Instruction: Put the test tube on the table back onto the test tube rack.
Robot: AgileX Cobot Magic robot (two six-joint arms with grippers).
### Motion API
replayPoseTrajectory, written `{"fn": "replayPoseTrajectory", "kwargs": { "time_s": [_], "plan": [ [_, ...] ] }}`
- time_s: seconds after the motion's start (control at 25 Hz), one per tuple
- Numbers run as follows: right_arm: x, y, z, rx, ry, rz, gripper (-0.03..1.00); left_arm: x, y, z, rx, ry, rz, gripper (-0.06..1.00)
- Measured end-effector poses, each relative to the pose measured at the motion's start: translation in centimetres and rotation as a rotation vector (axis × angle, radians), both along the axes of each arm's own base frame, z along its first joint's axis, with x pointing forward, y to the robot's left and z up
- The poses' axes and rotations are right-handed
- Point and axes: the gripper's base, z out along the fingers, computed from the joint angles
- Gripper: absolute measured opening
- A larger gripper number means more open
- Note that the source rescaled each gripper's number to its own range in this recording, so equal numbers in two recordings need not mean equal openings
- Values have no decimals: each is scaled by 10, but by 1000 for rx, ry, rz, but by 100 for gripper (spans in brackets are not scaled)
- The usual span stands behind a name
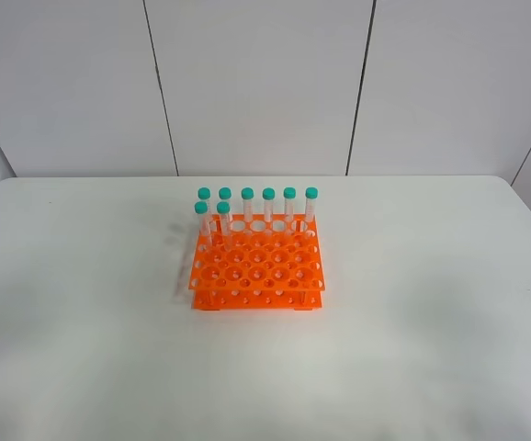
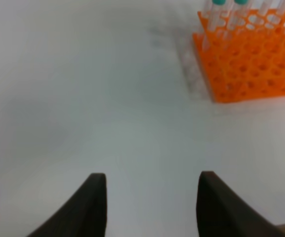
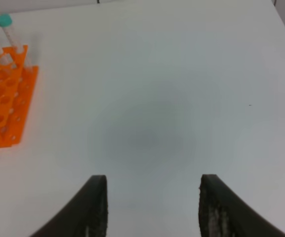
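Observation:
The orange test tube rack (image 1: 256, 273) stands in the middle of the white table (image 1: 431, 331). Several clear test tubes (image 1: 268, 207) with teal caps stand upright in its back two rows. I see no tube lying on the table. Neither gripper shows in the exterior high view. My left gripper (image 2: 151, 177) is open and empty over bare table, well apart from the rack (image 2: 251, 64). My right gripper (image 3: 152, 178) is open and empty, with the rack (image 3: 4, 98) and two tubes (image 3: 12, 37) off to one side.
Faint grey shadows (image 1: 179, 271) lie on the table just left of the rack. White wall panels (image 1: 256, 83) stand behind the table's far edge.

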Motion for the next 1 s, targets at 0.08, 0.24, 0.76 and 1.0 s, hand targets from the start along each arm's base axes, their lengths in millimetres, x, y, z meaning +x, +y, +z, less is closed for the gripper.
{"fn": "replayPoseTrajectory", "kwargs": {
  "time_s": [0.08,0.24,0.76,1.0],
  "plan": [
    [0,0,0,0,0,0,86,1,0,-3,0,15,0,64],
    [0,0,0,0,0,0,86,1,0,-4,1,18,0,64],
    [0,0,0,0,0,0,86,2,0,-4,0,20,1,64],
    [0,0,0,0,0,0,86,2,0,-4,0,20,1,64]
  ]
}}
